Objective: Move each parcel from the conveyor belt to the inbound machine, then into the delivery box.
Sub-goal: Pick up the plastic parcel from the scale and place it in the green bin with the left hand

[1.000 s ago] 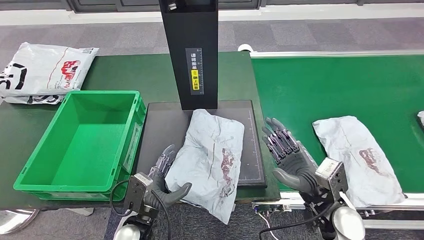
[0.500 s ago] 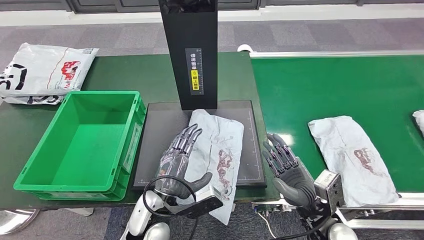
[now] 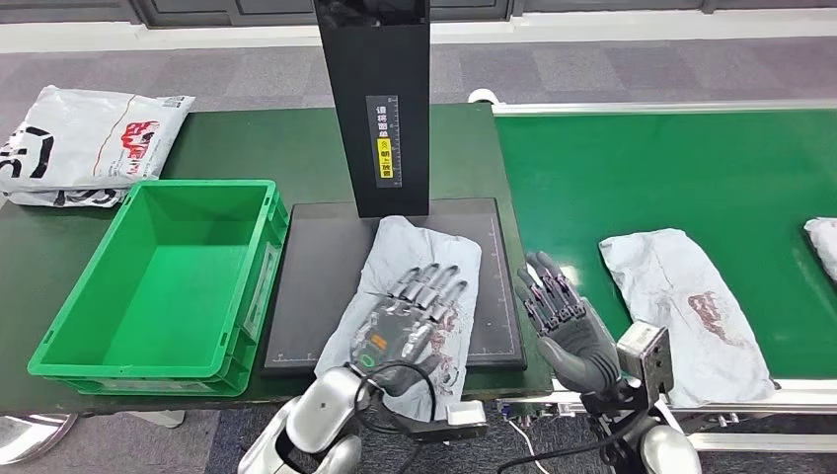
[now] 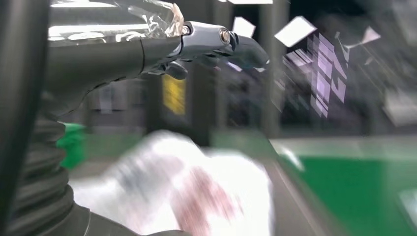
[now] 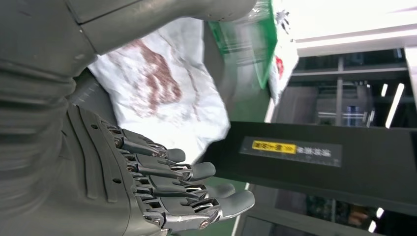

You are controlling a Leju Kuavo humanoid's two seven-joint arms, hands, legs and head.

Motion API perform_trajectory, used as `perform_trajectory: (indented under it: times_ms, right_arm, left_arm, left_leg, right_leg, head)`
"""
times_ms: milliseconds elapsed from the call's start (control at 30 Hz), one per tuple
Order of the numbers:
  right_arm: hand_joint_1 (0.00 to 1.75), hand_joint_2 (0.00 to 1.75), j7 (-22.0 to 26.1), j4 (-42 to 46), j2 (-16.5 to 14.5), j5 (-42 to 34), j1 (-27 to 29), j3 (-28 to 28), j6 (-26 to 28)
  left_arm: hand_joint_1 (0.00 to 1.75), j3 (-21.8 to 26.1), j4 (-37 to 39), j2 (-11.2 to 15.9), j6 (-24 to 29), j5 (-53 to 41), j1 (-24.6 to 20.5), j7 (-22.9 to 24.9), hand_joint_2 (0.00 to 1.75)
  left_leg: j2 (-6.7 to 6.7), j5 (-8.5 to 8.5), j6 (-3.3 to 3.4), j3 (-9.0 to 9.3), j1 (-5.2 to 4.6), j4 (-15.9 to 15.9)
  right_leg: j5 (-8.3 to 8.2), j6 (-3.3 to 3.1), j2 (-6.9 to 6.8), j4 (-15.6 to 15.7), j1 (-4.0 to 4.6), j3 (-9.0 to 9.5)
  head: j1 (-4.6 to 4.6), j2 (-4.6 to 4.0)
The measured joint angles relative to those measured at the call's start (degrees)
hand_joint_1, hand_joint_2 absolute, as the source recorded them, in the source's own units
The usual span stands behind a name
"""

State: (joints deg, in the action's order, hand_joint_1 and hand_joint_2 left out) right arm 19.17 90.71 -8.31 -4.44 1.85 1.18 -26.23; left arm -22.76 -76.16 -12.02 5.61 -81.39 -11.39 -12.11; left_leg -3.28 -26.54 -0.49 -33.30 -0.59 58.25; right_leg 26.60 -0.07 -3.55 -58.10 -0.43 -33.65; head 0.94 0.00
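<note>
Lying crumpled on the flat black scanner plate (image 3: 316, 257), the grey plastic parcel (image 3: 424, 267) has the left hand (image 3: 410, 321) spread flat over it (fingers splayed). At its 3 o'clock, the right hand (image 3: 563, 321) hovers, fingers wide, holding nothing.

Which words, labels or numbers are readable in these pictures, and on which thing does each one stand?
Nothing can be quoted with certainty.
Black column: a grey label with white Chinese characters above a yellow label, both too small to read.
Parcel under the left hand: a red print, blurred.
Parcel on the belt: a red print, unreadable.
White bag: red and black marks, unreadable.
</note>
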Motion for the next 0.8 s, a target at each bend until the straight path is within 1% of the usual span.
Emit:
perform_trajectory:
  times_ms: [67, 167, 267, 300, 367, 467, 533, 600, 633, 667, 700, 733, 767, 800]
  right_arm:
    - [0.00, 1.75, -0.2, -1.8, -0.3, 0.0, -2.1, -0.1, 0.0]
    - [0.00, 1.75, -0.9, -4.0, -0.7, -0.3, -4.8, -0.3, 0.0]
    - [0.00, 1.75, -0.4, -7.0, -0.8, -0.8, -7.0, -0.5, 0.2]
    - [0.00, 1.75, 0.3, -8.3, -0.8, -0.9, -7.6, -0.5, 0.4]
    - [0.00, 1.75, 1.8, -10.8, -0.7, -1.2, -8.8, -0.4, 0.8]
    - [0.00, 1.75, 3.4, -13.8, -0.7, -1.7, -10.0, 0.0, 0.9]
    - [0.00, 1.75, 4.0, -15.3, -0.7, -2.1, -10.5, 0.2, 1.0]
    - [0.00, 1.75, 4.3, -16.3, -0.6, -2.4, -10.6, 0.5, 1.1]
    - [0.00, 1.75, 4.3, -16.5, -0.6, -2.5, -10.7, 0.6, 1.1]
    - [0.00, 1.75, 4.3, -16.8, -0.6, -2.6, -10.8, 0.8, 1.0]
    - [0.00, 1.75, 4.2, -16.9, -0.6, -2.7, -11.0, 1.0, 1.0]
    - [0.00, 1.75, 4.2, -16.9, -0.7, -2.8, -11.1, 1.2, 1.1]
    - [0.00, 1.75, 4.1, -16.8, -0.7, -2.8, -11.3, 1.4, 1.1]
    - [0.00, 1.75, 3.9, -16.5, -0.7, -2.9, -11.5, 1.6, 1.1]
  left_arm:
    - [0.00, -3.7, 8.0, 0.0, -4.0, 0.5, -4.1, -2.0, 1.75]
    - [0.00, -9.1, 21.3, 0.1, -8.3, 3.0, -9.8, -5.3, 1.75]
    - [0.00, -13.1, 32.0, 0.6, -14.6, 6.4, -14.8, -5.8, 1.75]
    - [0.00, -13.9, 34.7, 0.8, -16.8, 7.3, -16.6, -5.7, 1.75]
    - [0.00, -14.8, 38.7, 0.9, -19.3, 8.5, -19.6, -6.0, 1.75]
    - [0.00, -15.1, 42.7, 1.3, -20.2, 9.5, -23.0, -6.6, 1.75]
    - [0.01, -15.2, 44.6, 1.8, -21.4, 10.1, -25.0, -7.0, 1.75]
    - [0.86, -15.3, 45.9, 2.3, -22.6, 10.7, -26.4, -7.4, 1.75]
    - [1.30, -15.3, 46.6, 2.5, -23.1, 11.0, -27.1, -7.6, 1.75]
    - [1.72, -15.3, 47.2, 2.9, -23.7, 11.3, -28.1, -7.6, 1.75]
    - [1.75, -15.2, 47.8, 3.3, -24.5, 11.5, -29.3, -7.4, 1.75]
    - [1.75, -15.2, 48.2, 3.8, -25.2, 11.7, -30.5, -7.1, 1.75]
    - [1.75, -15.2, 48.5, 4.2, -25.7, 11.8, -31.7, -6.7, 1.75]
    - [1.75, -15.2, 48.6, 4.4, -26.2, 12.0, -32.7, -6.4, 1.75]
  left_leg:
    - [-0.01, 0.06, 0.03, 0.00, -0.02, 0.0]
    - [-0.07, 0.13, 0.02, 0.00, -0.02, 0.0]
    - [0.05, 0.19, 0.04, 0.08, 0.03, 0.0]
    - [0.16, 0.20, 0.06, 0.16, 0.06, 0.0]
    - [0.30, 0.01, 0.05, 0.32, 0.09, -0.1]
    - [-0.30, -0.78, 0.04, 0.77, 0.21, -0.1]
    - [-0.68, -1.03, 0.12, 1.25, 0.27, -0.1]
    - [-0.87, -1.69, 0.23, 1.71, 0.38, -0.1]
    - [-0.98, -2.62, 0.27, 1.94, 0.45, -0.1]
    - [-1.12, -4.01, 0.39, 2.12, 0.50, -0.1]
    - [-1.23, -5.64, 0.49, 2.17, 0.49, -0.1]
    - [-1.29, -7.09, 0.64, 2.00, 0.43, -0.1]
    - [-1.32, -8.06, 0.75, 1.63, 0.36, -0.1]
    - [-1.31, -8.52, 0.80, 1.15, 0.26, 0.0]
  right_leg:
    - [-0.08, 0.01, 0.01, 0.0, -0.02, 0.00]
    - [-0.15, 0.00, 0.08, 0.0, -0.02, -0.01]
    - [-0.11, 0.00, -0.05, 0.0, 0.03, 0.17]
    - [-0.06, 0.01, -0.18, 0.0, 0.05, 0.33]
    - [0.12, -0.02, -0.34, 0.0, 0.04, 0.80]
    - [0.69, -0.09, 0.07, 0.1, 0.08, 1.50]
    - [0.69, -0.10, 0.51, 0.1, 0.07, 1.80]
    - [0.90, -0.12, 0.91, 0.1, 0.01, 2.14]
    - [1.49, -0.12, 1.05, 0.2, -0.02, 2.31]
    - [2.31, -0.07, 1.12, 0.2, -0.04, 2.41]
    - [3.07, -0.02, 1.10, 0.4, -0.06, 2.34]
    - [3.29, 0.12, 1.05, 0.6, -0.09, 2.05]
    - [2.39, 0.19, 0.98, 0.9, -0.11, 1.59]
    - [0.57, 0.02, 0.92, 1.2, -0.12, 1.02]
  head:
    - [0.01, 0.00]
    - [0.01, 0.00]
    - [0.04, 0.00]
    - [0.03, 0.00]
    - [0.02, 0.00]
    - [0.01, 0.00]
    - [-0.01, 0.00]
    - [-0.01, 0.00]
    - [-0.02, 0.00]
    - [-0.03, 0.00]
    - [-0.04, 0.00]
    - [-0.04, 0.00]
    - [-0.04, 0.00]
    - [-0.04, 0.00]
